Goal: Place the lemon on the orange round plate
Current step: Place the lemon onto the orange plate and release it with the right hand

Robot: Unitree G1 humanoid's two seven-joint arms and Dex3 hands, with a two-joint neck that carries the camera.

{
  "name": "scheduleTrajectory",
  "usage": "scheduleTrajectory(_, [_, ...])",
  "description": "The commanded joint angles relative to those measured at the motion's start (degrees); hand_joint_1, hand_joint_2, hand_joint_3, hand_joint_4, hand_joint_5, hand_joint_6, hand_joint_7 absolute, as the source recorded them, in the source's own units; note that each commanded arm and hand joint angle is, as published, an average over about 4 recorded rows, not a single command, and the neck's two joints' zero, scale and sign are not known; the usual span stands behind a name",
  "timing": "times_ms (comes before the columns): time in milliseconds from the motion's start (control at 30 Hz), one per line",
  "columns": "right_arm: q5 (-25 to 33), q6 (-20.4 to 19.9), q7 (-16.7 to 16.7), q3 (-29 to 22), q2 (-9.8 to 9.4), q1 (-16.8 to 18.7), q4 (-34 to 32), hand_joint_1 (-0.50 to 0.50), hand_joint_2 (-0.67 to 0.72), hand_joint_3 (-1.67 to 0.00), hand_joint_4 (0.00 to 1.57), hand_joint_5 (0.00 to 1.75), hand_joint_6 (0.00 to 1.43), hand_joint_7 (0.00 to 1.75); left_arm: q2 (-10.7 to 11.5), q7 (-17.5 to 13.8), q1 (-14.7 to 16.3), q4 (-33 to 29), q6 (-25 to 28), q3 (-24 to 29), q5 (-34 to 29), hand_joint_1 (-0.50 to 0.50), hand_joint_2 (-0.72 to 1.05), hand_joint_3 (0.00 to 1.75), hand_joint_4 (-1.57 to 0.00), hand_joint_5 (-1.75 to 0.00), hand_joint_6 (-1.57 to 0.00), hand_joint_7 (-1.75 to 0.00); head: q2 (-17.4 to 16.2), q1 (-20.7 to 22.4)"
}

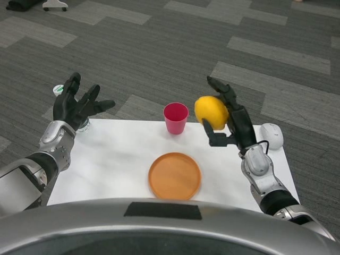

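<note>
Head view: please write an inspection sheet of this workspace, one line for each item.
Surface: white table, rectangular, bare patches between things.
Job's things: yellow round lemon held in the air by the right hand, behind and right of the orange round plate; the plate holds nothing.
Clutter: pink plastic cup upright behind the plate; white rounded object at the right far corner; small white and green object behind the left hand.
Hands: left hand raised over the left far corner, fingers spread, holding nothing.
Cables: thin black cable by the right wrist.
Surroundings: grey patterned carpet.
</note>
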Motion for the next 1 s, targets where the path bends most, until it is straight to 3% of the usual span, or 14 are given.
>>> scheduleTrajectory(33, [0.8, 1.0, -0.2, 6.2, -2.43, -1.6, 3.0, -0.38, -0.54, -1.43, 0.01, 1.45, 0.0, 0.35, 1.1, -0.1, 0.0, -0.4, -0.5, 0.5, 0.1, 0.5, 0.96, 0.09, -0.07, 0.0, 0.0, 0.0, -0.1, 0.0])
scheduleTrajectory(133, [1.5, 1.1, -0.2, 13.1, -4.12, -4.1, 6.8, -0.38, -0.54, -1.43, 0.0, 1.45, 0.0, 0.35, 1.3, -0.2, 0.0, -0.4, -0.5, 0.4, 0.1, 0.5, 0.96, 0.09, -0.07, 0.0, 0.0, 0.0, -1.1, 0.6])
scheduleTrajectory(433, [3.4, 1.6, 0.8, 25.0, -4.3, -10.7, 16.4, -0.38, -0.54, -1.43, 0.03, 1.43, 0.02, 0.35, 2.3, -0.1, -0.2, -0.4, -0.4, -0.7, -0.2, 0.5, 0.96, 0.07, -0.07, 0.0, 0.0, 0.0, -2.4, 1.1])
scheduleTrajectory(667, [6.2, 2.8, 1.7, 33.5, -2.5, -14.5, 19.3, -0.38, -0.54, -1.43, 0.05, 1.45, 0.03, 0.35, 2.9, -0.1, -0.3, -0.4, -0.3, -1.3, -0.6, 0.5, 0.98, 0.09, -0.07, 0.0, 0.0, 0.0, -3.4, 1.5])
scheduleTrajectory(800, [9.2, 3.8, 1.7, 40.7, -1.42, -16.8, 20.2, -0.38, -0.54, -1.43, 0.1, 1.45, 0.04, 0.35, 3.0, -0.1, -0.1, -0.4, -0.3, -1.3, -0.7, 0.5, 0.98, 0.09, -0.07, 0.0, 0.0, 0.0, -6.5, 4.0])
scheduleTrajectory(1000, [11.4, 5.0, 1.7, 47.1, -0.03, -18.7, 21.1, -0.38, -0.54, -1.43, 0.11, 1.45, 0.03, 0.35, 3.6, 0.1, 0.1, -0.2, -0.3, -1.3, -0.8, 0.5, 0.96, 0.07, -0.07, 0.0, 0.0, 0.0, -6.0, 3.6])
